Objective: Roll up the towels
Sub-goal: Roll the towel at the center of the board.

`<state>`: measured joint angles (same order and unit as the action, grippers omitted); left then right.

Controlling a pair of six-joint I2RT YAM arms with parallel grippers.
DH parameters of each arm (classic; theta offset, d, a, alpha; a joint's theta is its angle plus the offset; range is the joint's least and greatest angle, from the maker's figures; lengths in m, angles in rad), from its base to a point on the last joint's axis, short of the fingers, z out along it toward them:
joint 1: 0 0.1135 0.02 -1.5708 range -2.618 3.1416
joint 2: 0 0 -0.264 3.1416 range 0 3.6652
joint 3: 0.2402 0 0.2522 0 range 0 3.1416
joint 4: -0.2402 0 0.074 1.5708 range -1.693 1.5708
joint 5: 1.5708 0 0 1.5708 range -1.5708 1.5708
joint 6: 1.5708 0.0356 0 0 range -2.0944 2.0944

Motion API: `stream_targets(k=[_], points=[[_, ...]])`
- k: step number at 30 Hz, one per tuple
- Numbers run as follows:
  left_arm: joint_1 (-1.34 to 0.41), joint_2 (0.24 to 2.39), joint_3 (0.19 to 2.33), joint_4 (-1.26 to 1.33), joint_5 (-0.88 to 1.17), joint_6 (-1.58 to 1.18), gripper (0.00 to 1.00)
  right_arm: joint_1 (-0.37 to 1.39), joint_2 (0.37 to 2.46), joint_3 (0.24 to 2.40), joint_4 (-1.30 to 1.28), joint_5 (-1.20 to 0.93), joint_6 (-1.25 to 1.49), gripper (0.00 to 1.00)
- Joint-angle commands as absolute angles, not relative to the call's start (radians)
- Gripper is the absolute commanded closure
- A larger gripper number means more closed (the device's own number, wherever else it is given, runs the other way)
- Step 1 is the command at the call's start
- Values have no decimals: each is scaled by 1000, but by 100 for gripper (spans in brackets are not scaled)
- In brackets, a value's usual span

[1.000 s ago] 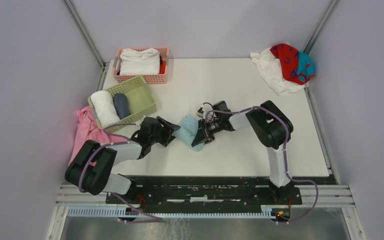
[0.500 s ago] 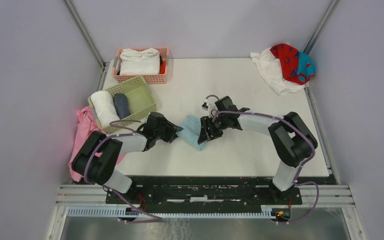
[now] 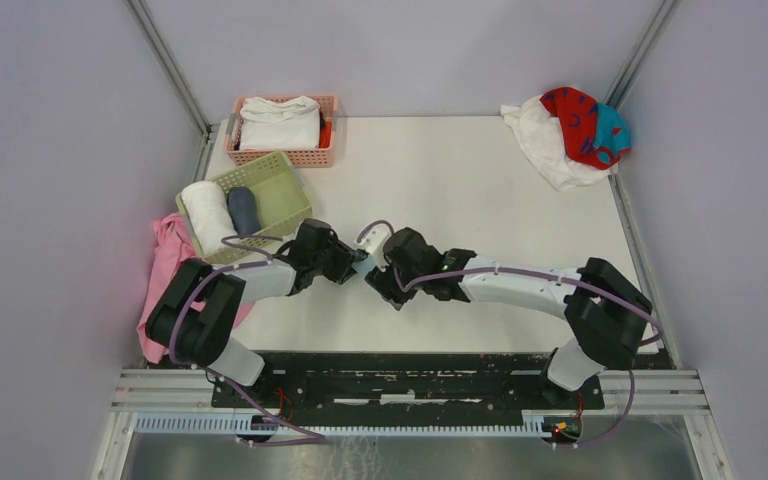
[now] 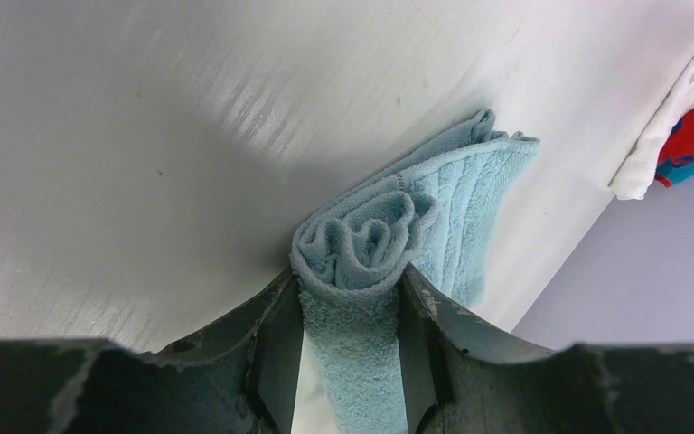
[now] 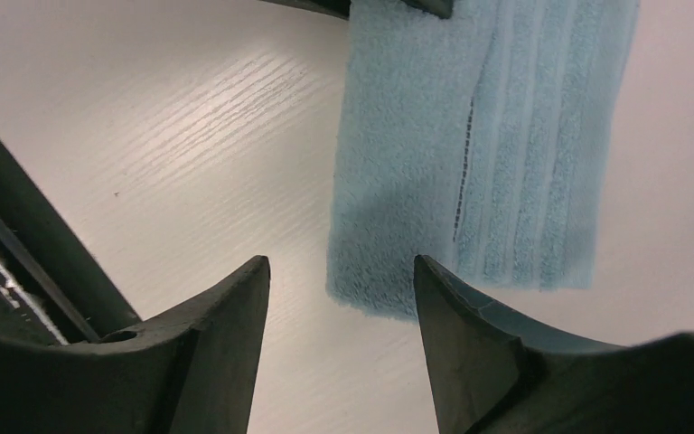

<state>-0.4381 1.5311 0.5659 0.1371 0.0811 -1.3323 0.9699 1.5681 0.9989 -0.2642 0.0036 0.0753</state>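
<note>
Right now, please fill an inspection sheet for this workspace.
Surface: white table, no spill.
Job's things: light blue towel half rolled; white towel and red towel heaped at far right corner.
Clutter: pink cloth at left edge; green basket holding two rolls; pink basket holding folded white cloth.
Grippers: left gripper shut on light blue towel; right gripper open at the other end of its rolled part.
Cables: purple cables along both arms.
Surroundings: grey walls.
</note>
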Motion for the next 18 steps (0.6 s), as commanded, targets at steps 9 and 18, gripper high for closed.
stream_targets(k=[9,18], points=[[-440,1583,560,-8,28,-1246,51,1056,1832,1096,-235,230,-102,33],[-429,1584,603,-32,1,-1205,44,1051,1857,1087,-337,169,-40,66]])
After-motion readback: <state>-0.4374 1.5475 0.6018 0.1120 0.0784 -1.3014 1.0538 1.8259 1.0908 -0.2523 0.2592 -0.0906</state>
